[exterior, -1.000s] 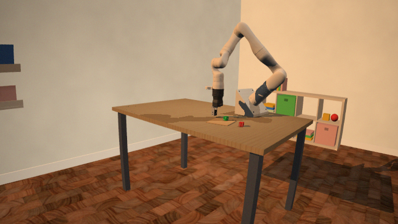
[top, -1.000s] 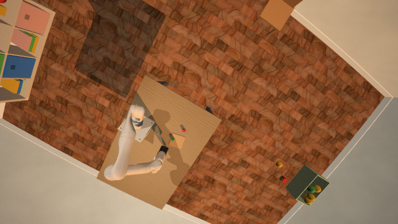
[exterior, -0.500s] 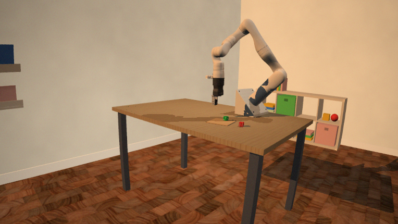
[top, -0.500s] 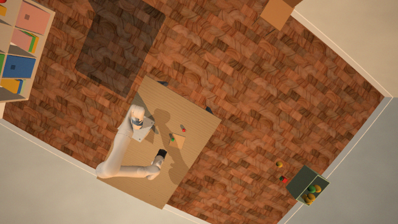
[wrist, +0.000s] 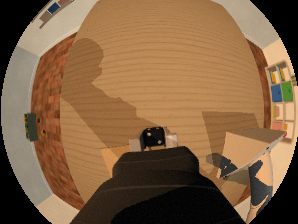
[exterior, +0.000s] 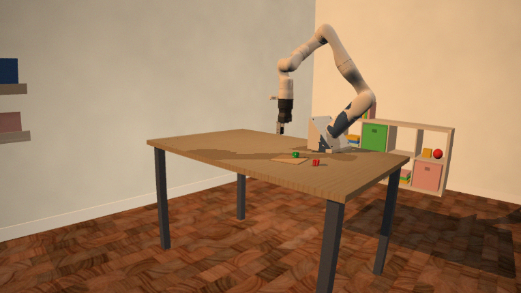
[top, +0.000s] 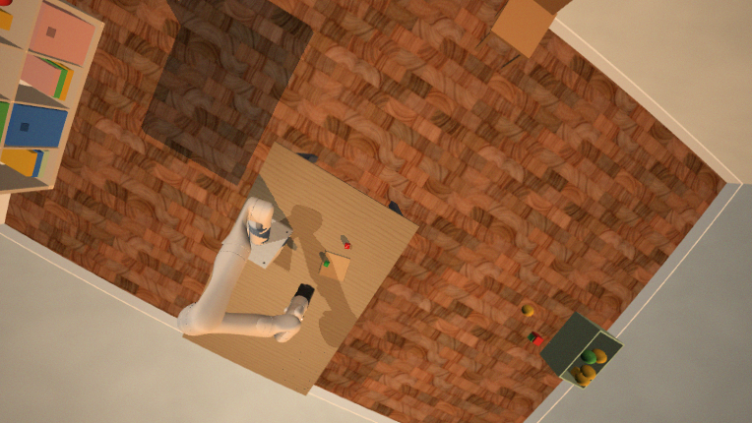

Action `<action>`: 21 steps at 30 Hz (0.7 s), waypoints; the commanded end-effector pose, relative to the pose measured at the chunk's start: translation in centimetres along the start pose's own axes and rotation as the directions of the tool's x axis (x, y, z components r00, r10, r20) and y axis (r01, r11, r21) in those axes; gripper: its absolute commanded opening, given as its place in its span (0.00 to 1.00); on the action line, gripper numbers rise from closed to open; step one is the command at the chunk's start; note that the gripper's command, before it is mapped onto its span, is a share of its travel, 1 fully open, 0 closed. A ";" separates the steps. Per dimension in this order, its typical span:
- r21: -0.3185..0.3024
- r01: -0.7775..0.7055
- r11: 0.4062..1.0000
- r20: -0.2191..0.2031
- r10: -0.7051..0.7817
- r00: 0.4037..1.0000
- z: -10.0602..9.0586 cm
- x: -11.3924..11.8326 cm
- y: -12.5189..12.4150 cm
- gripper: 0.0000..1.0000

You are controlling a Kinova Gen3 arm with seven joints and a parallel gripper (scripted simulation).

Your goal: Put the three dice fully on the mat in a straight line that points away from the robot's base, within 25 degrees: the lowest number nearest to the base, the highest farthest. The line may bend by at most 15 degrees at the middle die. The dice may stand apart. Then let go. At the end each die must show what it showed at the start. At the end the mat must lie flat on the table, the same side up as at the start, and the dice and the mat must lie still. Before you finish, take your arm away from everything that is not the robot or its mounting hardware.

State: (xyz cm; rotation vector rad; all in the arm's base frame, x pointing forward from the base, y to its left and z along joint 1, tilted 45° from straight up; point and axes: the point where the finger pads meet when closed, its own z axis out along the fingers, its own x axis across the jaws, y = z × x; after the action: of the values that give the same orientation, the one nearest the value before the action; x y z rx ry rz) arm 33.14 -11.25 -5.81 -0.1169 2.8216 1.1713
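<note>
My gripper (top: pixel 304 290) (exterior: pixel 279 128) (wrist: pixel 154 134) is shut on a small dark die (wrist: pixel 154 137) and holds it a little above the wooden table (top: pixel 368 225) (exterior: pixel 226 145), off to the side of the mat. The thin tan mat (top: pixel 339 269) (exterior: pixel 284 159) lies flat near the table's middle. A green die (top: pixel 325 263) (exterior: pixel 295 155) stands at the mat's edge on the side of the robot base. A red die (top: pixel 346 245) (exterior: pixel 316 162) stands on the bare table just beyond the mat. The held die's face shows white pips.
The robot base (top: pixel 269 244) (exterior: pixel 328 140) is mounted at the table's edge close to the mat. A shelf unit (exterior: pixel 408 152) stands behind the table. A bin with fruit (top: pixel 584 351) and loose toys lie on the floor far away.
</note>
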 end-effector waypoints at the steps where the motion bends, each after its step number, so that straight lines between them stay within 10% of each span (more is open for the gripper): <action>1: 0.001 0.003 1.000 0.001 -0.003 1.000 -0.1 0.0 0.0 0.49; 14: -0.010 0.225 0.974 -0.006 -0.225 0.974 0.2 -1.5 1.7 0.49; 21: -0.022 0.540 0.841 -0.006 -0.540 0.841 0.4 -3.7 4.3 0.49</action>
State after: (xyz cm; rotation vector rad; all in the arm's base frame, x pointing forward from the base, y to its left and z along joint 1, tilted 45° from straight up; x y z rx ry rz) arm 35.99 -8.57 -3.04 -0.7975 2.5562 1.0547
